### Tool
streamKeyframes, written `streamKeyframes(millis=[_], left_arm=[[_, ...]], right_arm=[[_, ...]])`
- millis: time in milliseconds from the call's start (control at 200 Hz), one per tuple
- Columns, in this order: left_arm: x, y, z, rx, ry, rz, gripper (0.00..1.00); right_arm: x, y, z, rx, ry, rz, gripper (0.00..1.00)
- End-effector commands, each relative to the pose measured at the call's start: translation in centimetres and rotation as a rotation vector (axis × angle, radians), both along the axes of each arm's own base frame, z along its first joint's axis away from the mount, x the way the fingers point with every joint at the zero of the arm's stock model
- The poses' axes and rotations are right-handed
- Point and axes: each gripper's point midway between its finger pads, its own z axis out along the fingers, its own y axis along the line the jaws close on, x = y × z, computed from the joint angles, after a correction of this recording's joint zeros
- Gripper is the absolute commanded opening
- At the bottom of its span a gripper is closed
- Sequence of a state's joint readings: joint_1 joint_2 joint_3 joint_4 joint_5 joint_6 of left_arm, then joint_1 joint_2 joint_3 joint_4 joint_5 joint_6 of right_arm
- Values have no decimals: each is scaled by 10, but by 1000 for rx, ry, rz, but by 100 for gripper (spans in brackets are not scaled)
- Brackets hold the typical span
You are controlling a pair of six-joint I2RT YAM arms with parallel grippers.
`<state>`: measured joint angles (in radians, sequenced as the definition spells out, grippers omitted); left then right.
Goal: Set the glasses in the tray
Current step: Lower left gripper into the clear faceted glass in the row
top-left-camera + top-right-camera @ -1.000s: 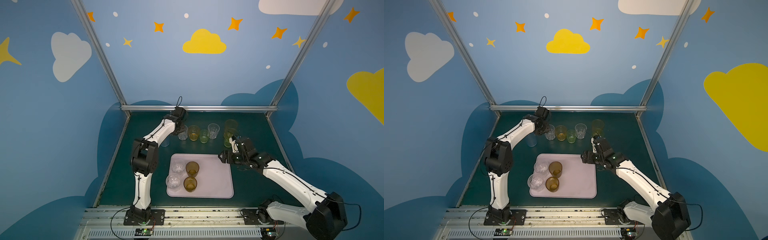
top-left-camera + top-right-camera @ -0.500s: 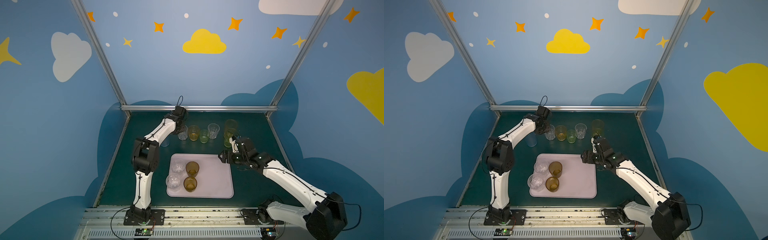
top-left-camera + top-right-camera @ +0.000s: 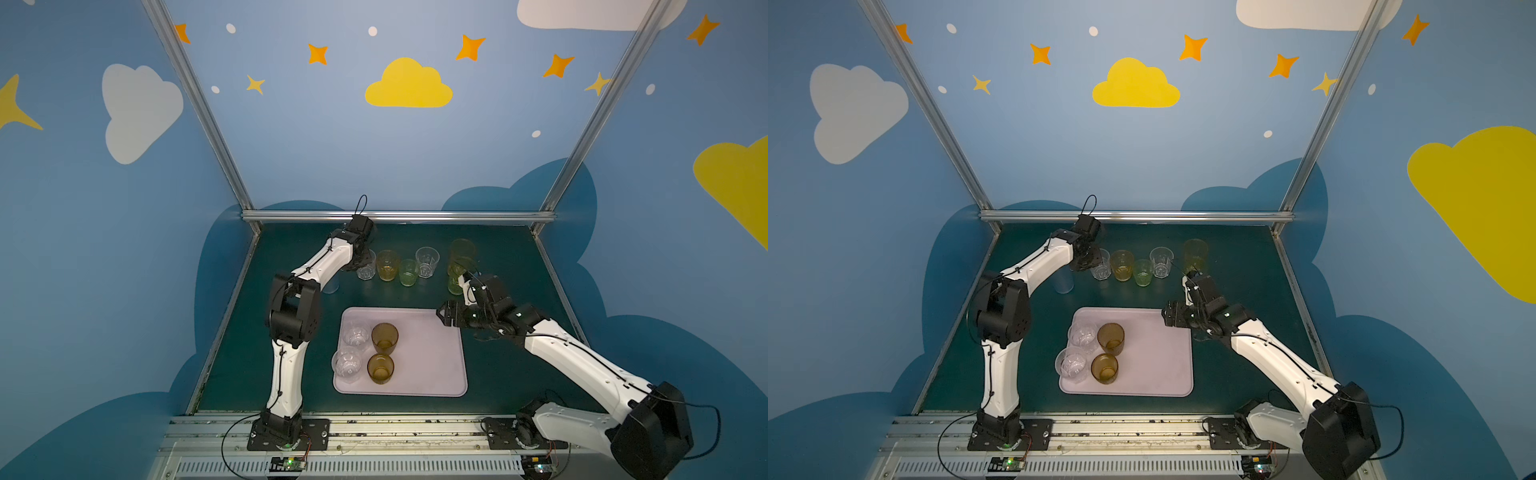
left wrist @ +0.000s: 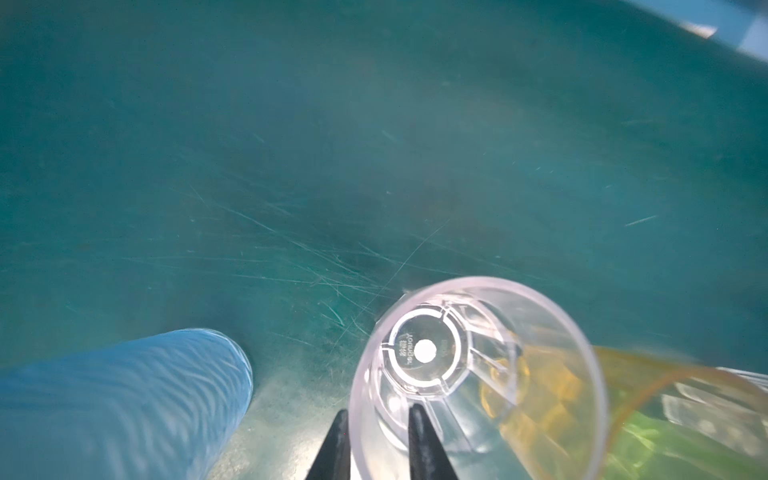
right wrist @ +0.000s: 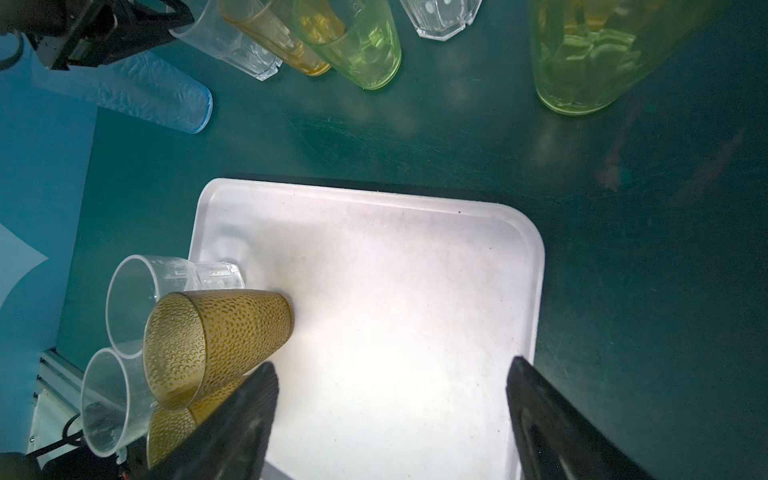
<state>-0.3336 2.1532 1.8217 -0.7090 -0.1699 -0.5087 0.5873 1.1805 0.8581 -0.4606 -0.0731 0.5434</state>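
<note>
Scratched dark-green tabletop (image 3: 511, 266), blue walls (image 3: 407, 158) with clouds and stars. Now the left gripper (image 4: 379, 409) pinches a short clear faceted glass (image 4: 469, 386) by its rim. The right gripper (image 5: 392, 362), spread wide, hovers over the pale lilac tray (image 3: 432, 365). Eleven glasses (image 3: 408, 273): two clear and two brown-amber beside it in the tray, seven outside.

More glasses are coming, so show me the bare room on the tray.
Bare: the tray's right half, from the brown-amber glasses to the right rim; the open right gripper hovers over its far right corner. Also the table strip between tray and glass row. Crowded: the tray's left side.
</note>
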Motion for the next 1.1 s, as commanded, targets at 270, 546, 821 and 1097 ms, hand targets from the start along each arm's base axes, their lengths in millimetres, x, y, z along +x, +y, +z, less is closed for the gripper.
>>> streamKeyframes(millis=[270,546,821,1097], left_arm=[[3,5,-1,26,13,-3,17],[4,9,-3,47,21,0,13],[5,11,1,65,11,-5,9],[5,9,11,53,-9,-7,4]], right_arm=[[0,0,-1,3,16,-5,86],[0,-1,-2,0,16,-8,86],[1,-1,-1,3,17,-12,86],[1,1,-2,7,16,-1,86]])
